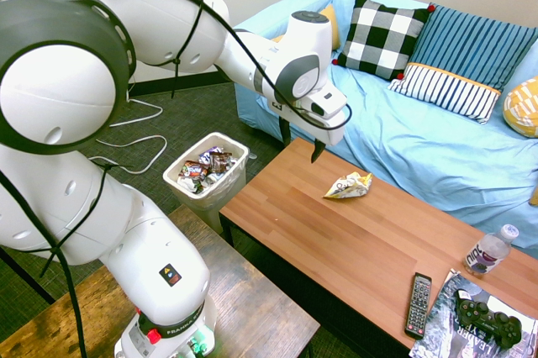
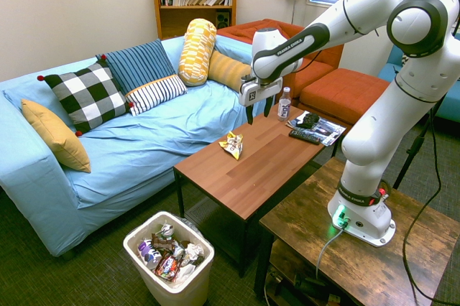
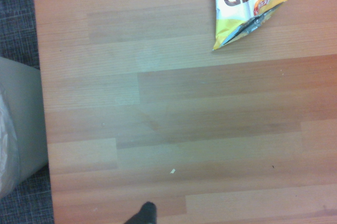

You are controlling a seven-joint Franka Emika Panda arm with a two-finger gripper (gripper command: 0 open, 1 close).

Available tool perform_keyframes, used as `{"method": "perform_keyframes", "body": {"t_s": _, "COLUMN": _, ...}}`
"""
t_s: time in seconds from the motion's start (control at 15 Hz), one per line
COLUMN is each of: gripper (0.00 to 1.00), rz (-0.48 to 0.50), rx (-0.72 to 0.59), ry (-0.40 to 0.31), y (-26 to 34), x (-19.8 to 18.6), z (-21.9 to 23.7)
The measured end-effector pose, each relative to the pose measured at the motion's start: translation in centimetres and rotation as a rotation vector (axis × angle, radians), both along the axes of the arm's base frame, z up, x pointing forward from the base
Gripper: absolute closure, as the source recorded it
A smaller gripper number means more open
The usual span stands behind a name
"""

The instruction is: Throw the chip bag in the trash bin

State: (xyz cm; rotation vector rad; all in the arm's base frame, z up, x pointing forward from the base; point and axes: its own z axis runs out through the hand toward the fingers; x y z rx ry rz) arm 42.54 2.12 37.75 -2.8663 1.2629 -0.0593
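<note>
First exterior view: gripper [image 1: 301, 144] hangs wide and empty above the wooden counter [image 1: 370, 249], beside the crumpled yellow-and-white foil chip bag [image 1: 349, 185]. Approach step; next, shift over it, descend, pinch. White plastic trash bin [image 1: 210, 192] waits on the floor.

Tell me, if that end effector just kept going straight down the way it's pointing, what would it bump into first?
Most likely bare tabletop. The open end effector points straight down over wood, with the chip bag lying off to one side, though depth is hard to judge.
</note>
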Motion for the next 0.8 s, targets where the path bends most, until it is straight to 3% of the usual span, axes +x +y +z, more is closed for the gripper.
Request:
{"method": "perform_keyframes", "body": {"t_s": 0.27, "gripper": 0.00, "rz": -0.045, "rx": -0.027, "ry": -0.027, "y": 0.1, "x": 1.8, "z": -0.7}}
{"method": "perform_keyframes", "body": {"t_s": 0.6, "gripper": 0.00, "rz": -0.216, "rx": -0.055, "ry": 0.012, "y": -3.5, "x": 10.5, "z": -5.2}}
{"method": "perform_keyframes", "body": {"t_s": 0.8, "gripper": 0.00, "rz": -0.285, "rx": 0.009, "ry": 0.063, "y": -5.8, "x": 15.0, "z": -9.4}}
